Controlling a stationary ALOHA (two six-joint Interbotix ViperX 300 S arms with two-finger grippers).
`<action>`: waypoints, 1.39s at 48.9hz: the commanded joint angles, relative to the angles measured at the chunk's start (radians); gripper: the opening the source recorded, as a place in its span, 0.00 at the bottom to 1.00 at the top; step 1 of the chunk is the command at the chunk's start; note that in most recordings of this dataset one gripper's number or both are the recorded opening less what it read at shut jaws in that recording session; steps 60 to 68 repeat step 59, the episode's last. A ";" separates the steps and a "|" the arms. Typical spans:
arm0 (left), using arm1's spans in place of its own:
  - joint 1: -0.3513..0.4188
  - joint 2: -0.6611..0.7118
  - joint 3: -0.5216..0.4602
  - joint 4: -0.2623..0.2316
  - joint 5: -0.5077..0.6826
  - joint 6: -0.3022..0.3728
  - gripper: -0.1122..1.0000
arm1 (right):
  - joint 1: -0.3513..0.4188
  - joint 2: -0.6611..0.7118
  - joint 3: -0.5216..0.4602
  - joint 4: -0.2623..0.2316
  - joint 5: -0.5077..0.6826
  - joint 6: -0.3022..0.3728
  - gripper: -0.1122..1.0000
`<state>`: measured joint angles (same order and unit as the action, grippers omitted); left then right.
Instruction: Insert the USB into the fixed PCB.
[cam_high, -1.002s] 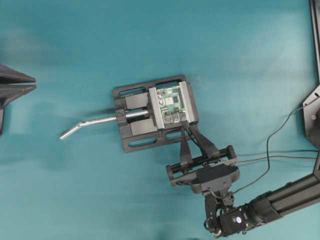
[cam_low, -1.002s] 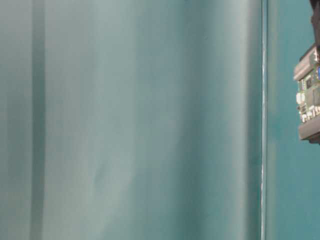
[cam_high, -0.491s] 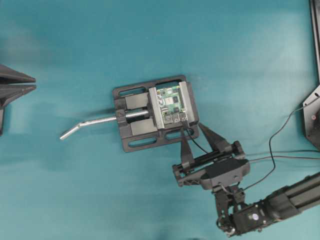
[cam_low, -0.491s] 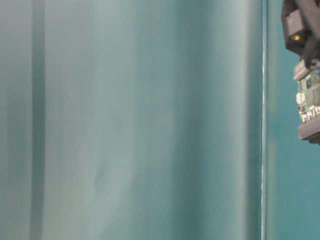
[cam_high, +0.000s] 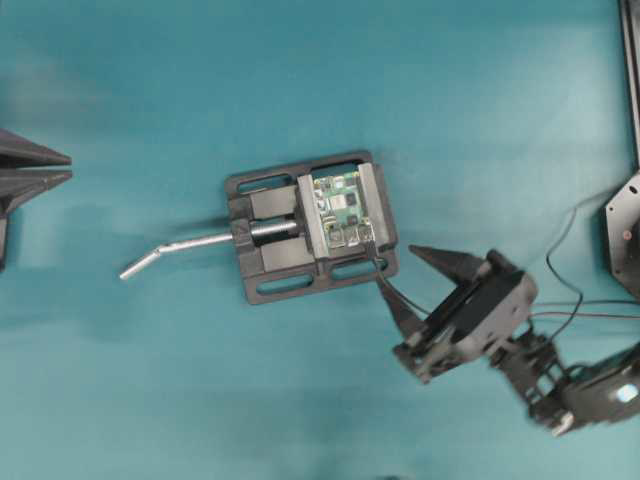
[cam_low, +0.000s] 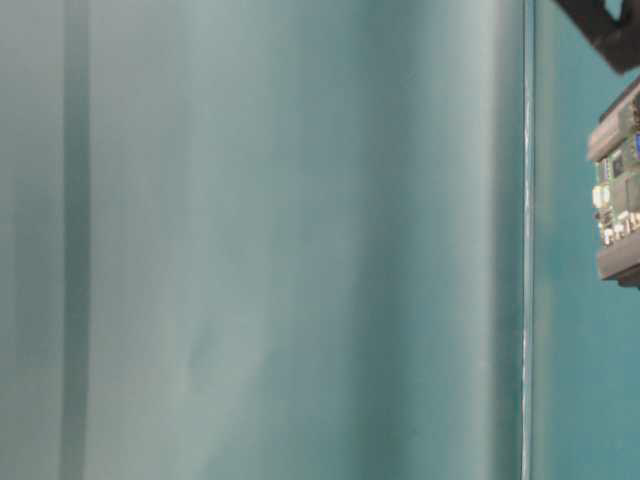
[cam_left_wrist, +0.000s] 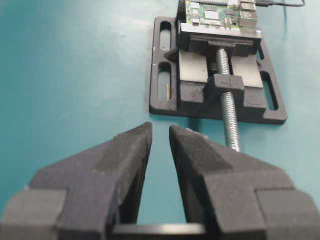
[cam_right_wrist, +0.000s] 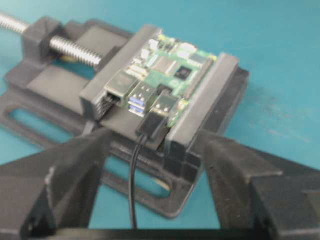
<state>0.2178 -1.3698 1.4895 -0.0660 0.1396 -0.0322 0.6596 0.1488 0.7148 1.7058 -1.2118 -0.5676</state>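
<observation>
The green fixed PCB (cam_high: 340, 208) sits clamped between the grey jaws of a black vise (cam_high: 275, 285). The USB (cam_right_wrist: 155, 121), a short black plug, sits in a silver port on the board's near edge. Its thin black cable (cam_right_wrist: 133, 180) trails down between my right fingers. My right gripper (cam_high: 398, 267) is open wide and empty, just off the vise's lower right corner. My left gripper (cam_high: 70, 167) rests at the far left edge, jaws nearly together with nothing between them. The PCB also shows in the left wrist view (cam_left_wrist: 220, 12) and at table level (cam_low: 620, 190).
The vise's bent silver handle (cam_high: 175, 247) sticks out to the left over the teal table (cam_high: 150, 380). Its screw (cam_left_wrist: 230, 120) points toward my left gripper (cam_left_wrist: 161, 131). Thin black wires (cam_high: 570, 300) run to the right edge.
My right gripper has opened, backed away from the vise toward the right and turned. The USB stays in the board's port. The left arm has not moved.
</observation>
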 joint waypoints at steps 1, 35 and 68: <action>0.003 0.009 -0.028 0.003 -0.006 -0.002 0.35 | -0.011 -0.109 0.060 -0.058 0.052 -0.002 0.77; 0.003 0.009 -0.028 0.003 -0.006 -0.002 0.35 | -0.425 -0.759 0.431 -0.394 0.719 -0.011 0.77; 0.003 0.009 -0.028 0.003 -0.006 -0.002 0.35 | -0.713 -1.065 0.560 -0.635 1.094 -0.008 0.77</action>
